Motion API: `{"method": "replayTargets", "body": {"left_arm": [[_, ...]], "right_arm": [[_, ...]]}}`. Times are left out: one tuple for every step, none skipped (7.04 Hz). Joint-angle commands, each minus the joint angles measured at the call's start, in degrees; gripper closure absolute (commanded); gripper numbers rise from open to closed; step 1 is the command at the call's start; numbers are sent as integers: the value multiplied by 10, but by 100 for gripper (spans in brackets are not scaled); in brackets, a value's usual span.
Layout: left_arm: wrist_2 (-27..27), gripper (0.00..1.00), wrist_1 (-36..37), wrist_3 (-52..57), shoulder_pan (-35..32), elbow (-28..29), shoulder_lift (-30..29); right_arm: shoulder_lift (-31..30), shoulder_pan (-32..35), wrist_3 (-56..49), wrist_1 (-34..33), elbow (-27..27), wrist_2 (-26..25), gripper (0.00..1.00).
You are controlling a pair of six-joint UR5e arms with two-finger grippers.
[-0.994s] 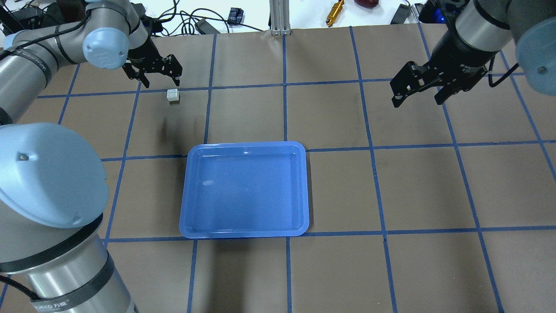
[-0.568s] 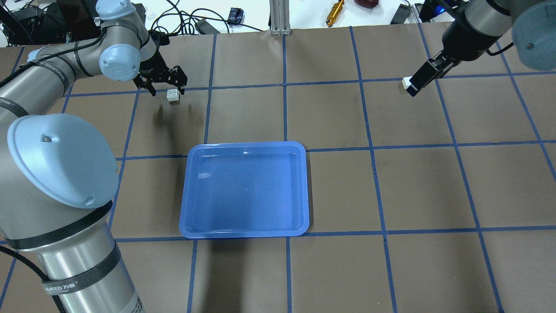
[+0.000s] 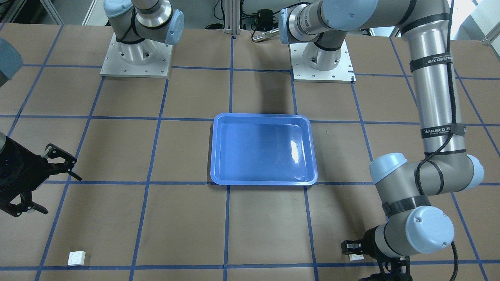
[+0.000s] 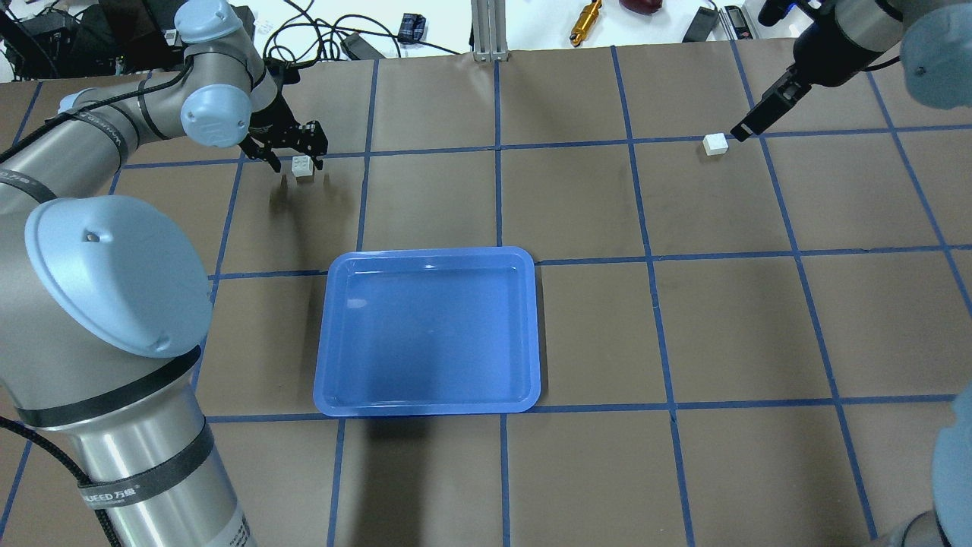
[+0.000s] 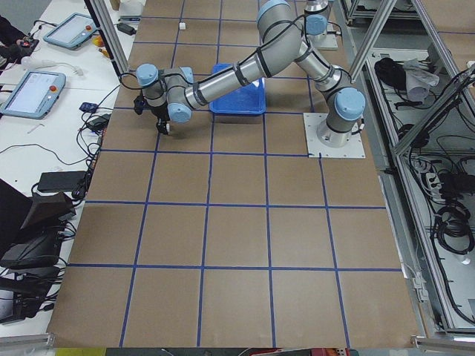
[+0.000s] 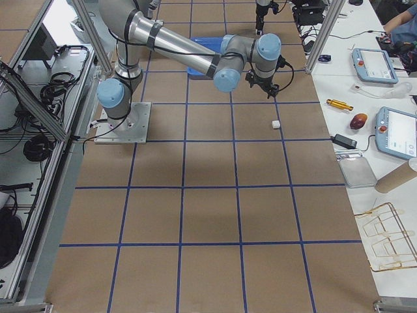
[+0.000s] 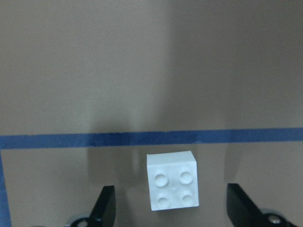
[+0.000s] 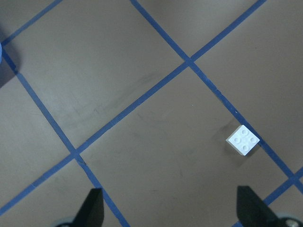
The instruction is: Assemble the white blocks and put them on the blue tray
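Observation:
One white block (image 4: 303, 166) sits studs up at the far left, just in front of a blue tape line. My left gripper (image 4: 295, 154) is open and low over it, a finger on either side; the left wrist view shows the block (image 7: 172, 179) between the open fingertips (image 7: 105, 208), not touched. The other white block (image 4: 714, 143) lies at the far right. My right gripper (image 4: 748, 125) is open and empty above the table beside it; the right wrist view shows that block (image 8: 243, 140) ahead of the fingers. The blue tray (image 4: 429, 334) lies empty in the middle.
Cables, a yellow tool (image 4: 586, 20) and an aluminium post (image 4: 488, 30) lie beyond the table's far edge. The brown table carries a grid of blue tape lines. Both arm bases (image 3: 136, 58) stand on the robot's side of the tray.
My left gripper has come down and forward so its open fingers straddle the left block. My right gripper has turned and moved to the far right, uncovering the right block.

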Motion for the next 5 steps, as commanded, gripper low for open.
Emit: {"method": "replayTargets", "body": {"left_arm": [[-1,89,1,-15,0,-2,4],[-1,91,-8,-28,0,-4,12],[0,91,-37,-29,-6,-11,31],[-2,91,-75,-31,-24,-37,75],[-15,91,-79,-32,-47,-93,130]], "right_arm": [[62,-8,-163,-21,-40,1,0],[90,-15,-225,-24,-58,0,2],[119,-19,-291,-25,-79,-1,0],[144,-19,-325,-25,-105,-3,2],[165,-19,-326,-25,-123,-1,3]]}}
